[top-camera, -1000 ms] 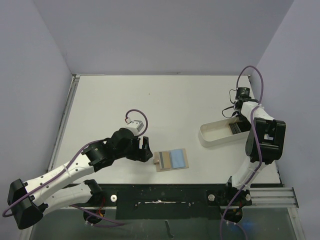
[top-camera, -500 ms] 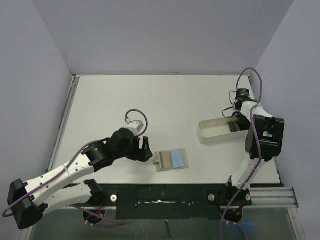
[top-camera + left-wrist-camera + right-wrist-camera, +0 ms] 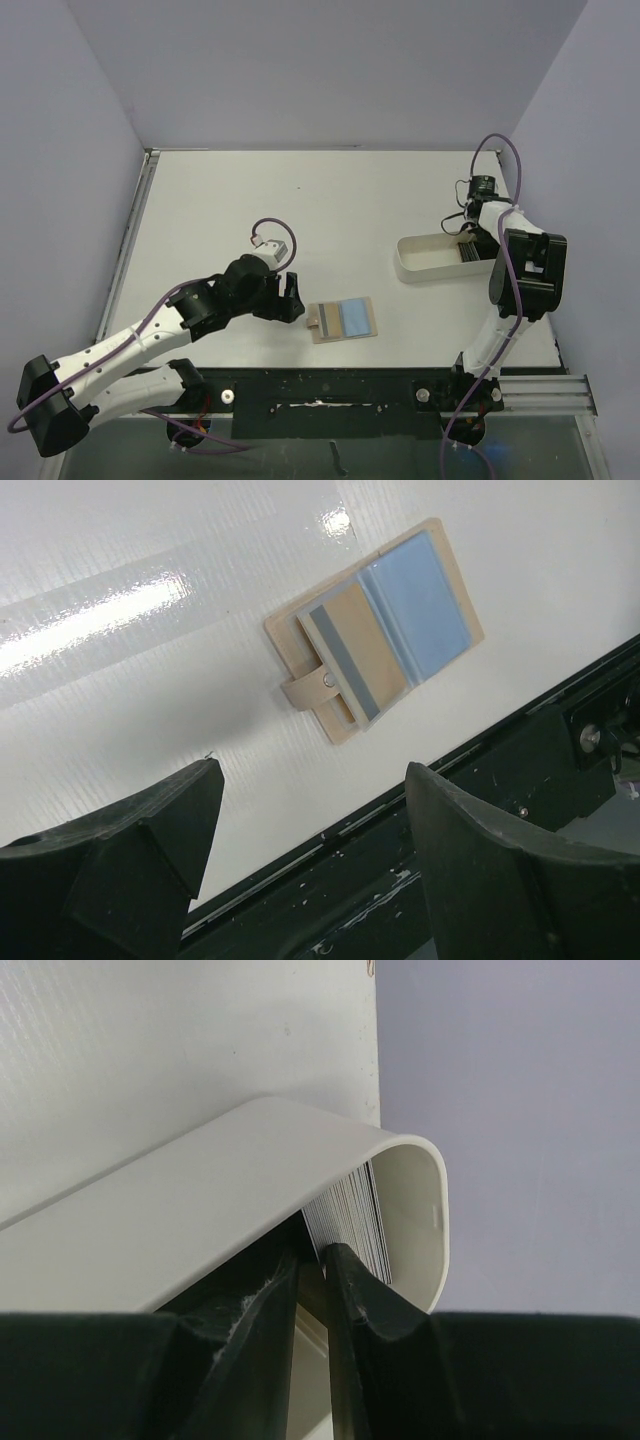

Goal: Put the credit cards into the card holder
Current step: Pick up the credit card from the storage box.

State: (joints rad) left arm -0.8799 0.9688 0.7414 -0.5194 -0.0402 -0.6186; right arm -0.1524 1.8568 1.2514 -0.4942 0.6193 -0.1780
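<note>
Glossy white tabletop (image 3: 300, 210), lilac walls (image 3: 330, 70). Left tool (image 3: 310, 775) agape near holder (image 3: 375, 630). Right tool (image 3: 315, 1260) at cards (image 3: 350, 1215) in tray (image 3: 230, 1200), grip unclear.

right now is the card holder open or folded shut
open, spread flat: the card holder shows its light blue lining and inner pockets facing up, snap strap undone

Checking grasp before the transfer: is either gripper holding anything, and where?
Left gripper: open, holds nothing, near the card holder. Right gripper: jaws nearly together at the cards in the tray; whether one is pinched cannot be told.
</note>
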